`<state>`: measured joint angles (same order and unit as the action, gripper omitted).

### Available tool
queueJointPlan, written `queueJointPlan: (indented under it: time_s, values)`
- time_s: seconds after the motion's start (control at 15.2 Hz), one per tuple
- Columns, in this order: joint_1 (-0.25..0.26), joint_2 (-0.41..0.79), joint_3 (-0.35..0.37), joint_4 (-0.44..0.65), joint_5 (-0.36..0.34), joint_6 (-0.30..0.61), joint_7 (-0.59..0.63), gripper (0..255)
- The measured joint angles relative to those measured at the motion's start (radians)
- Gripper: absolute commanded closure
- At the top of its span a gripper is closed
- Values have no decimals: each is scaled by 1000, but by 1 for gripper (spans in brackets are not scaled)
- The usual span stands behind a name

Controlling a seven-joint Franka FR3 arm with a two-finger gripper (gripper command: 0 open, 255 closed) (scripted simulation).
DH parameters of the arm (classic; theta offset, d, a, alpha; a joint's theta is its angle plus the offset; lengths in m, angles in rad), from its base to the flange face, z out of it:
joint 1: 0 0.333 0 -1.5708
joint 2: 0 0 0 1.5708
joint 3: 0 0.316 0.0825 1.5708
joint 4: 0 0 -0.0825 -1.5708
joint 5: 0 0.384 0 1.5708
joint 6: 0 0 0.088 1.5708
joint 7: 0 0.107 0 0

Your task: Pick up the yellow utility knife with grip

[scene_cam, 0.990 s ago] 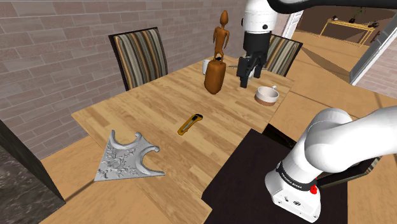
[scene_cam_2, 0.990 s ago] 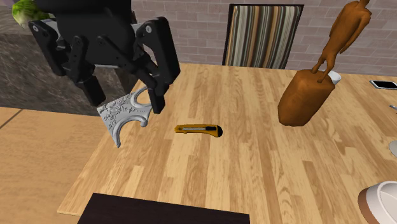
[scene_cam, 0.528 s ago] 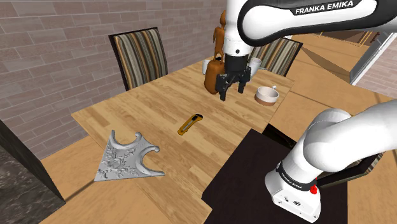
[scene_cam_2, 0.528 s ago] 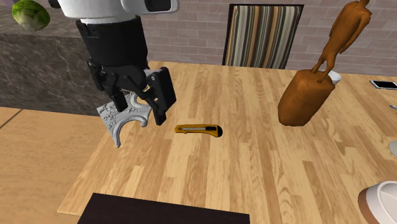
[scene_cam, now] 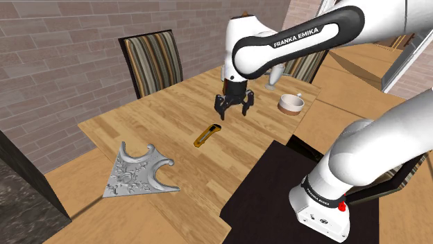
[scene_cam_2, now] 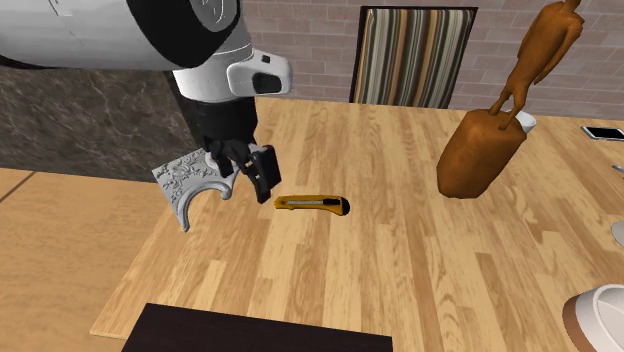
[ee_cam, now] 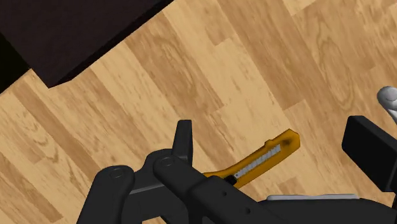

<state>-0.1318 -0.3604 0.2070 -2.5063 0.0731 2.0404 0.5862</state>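
Two black fingers (ee_cam: 183,145) of the gripper (ee_cam: 275,141) are seen standing well apart, with nothing clasped between them. In the wrist view the yellow utility knife (ee_cam: 262,160) is framed between them, lying flat on the wooden table (ee_cam: 210,70) and touched by neither finger. In the shoulder view the gripper (scene_cam: 234,111) is held above the table (scene_cam: 139,118), pointed downward, just beyond the knife (scene_cam: 207,135) toward that view's upper right. The knife's body is yellow-orange with a black end (a grey strip is shown along it in the wrist view). In the second exterior view the knife (scene_cam_2: 312,204) is found lying crosswise on the table, with the gripper (scene_cam_2: 245,172) just to its left and an ornate silver bracket (scene_cam_2: 190,200) partly hidden behind the fingers. A brown figurine (scene_cam_2: 488,135) is set well apart at that view's right, and a striped chair (scene_cam_2: 415,55) is drawn up at the far edge. A white bowl (scene_cam: 291,104) is placed near the table's corner in the shoulder view.
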Motion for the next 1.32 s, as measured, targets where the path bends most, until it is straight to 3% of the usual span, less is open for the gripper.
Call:
queueJointPlan:
  time_s: [0.59, 1.32]
  values:
    - [-58, 337, 35, 65, -63, 311, 308, 0]
    - [-49, 752, -65, 278, -185, 559, 660, 0]
